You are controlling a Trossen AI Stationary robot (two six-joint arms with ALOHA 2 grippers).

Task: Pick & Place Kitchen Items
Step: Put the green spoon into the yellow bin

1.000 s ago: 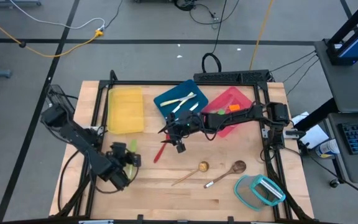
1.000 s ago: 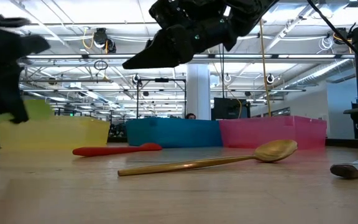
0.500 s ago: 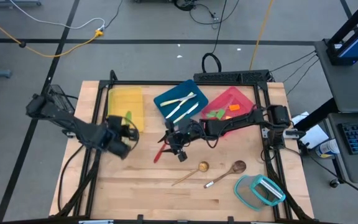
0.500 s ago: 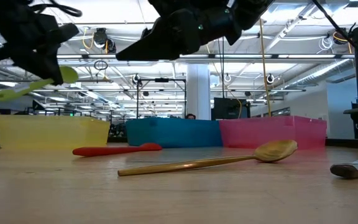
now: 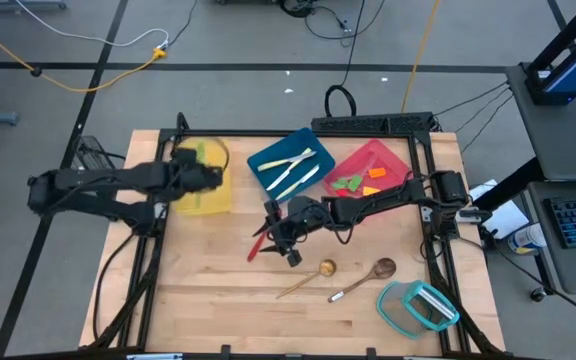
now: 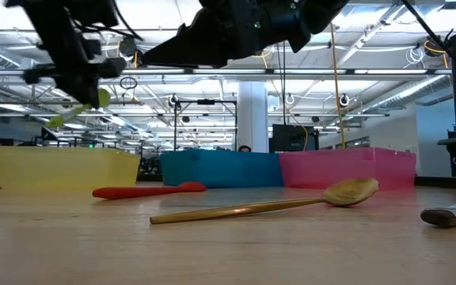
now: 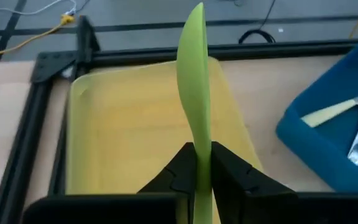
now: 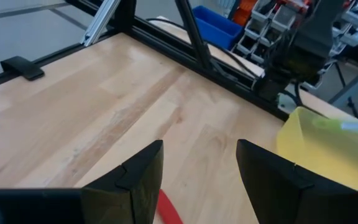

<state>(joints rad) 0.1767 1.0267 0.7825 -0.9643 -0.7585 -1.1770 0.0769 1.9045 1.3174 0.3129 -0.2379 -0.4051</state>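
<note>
- The left gripper was clamped on the handle of a slim lime-green plastic spoon, holding it in the air over the flat yellow plastic tray at the back left of the light wooden table.
- In the left wrist view the green spoon stood edge-on between the two dark fingers, its bowl pointing out over the bare floor of the yellow tray.
- The right gripper hung near the table's middle with its fingers about half open and nothing between them, high above a red plastic spoon that lay flat on the wood.
- Behind the right arm, the blue plastic tray held cream plastic knives, and the pink plastic tray beside it held small green and orange pieces.
- Toward the front of the table lay a gold metal spoon and, just beside it, a darker brown wooden spoon, apart from each other.
- A clear container with a teal rim sat at the front right corner.
- A black metal frame ran along the table's back edge, close behind the three trays.
</note>
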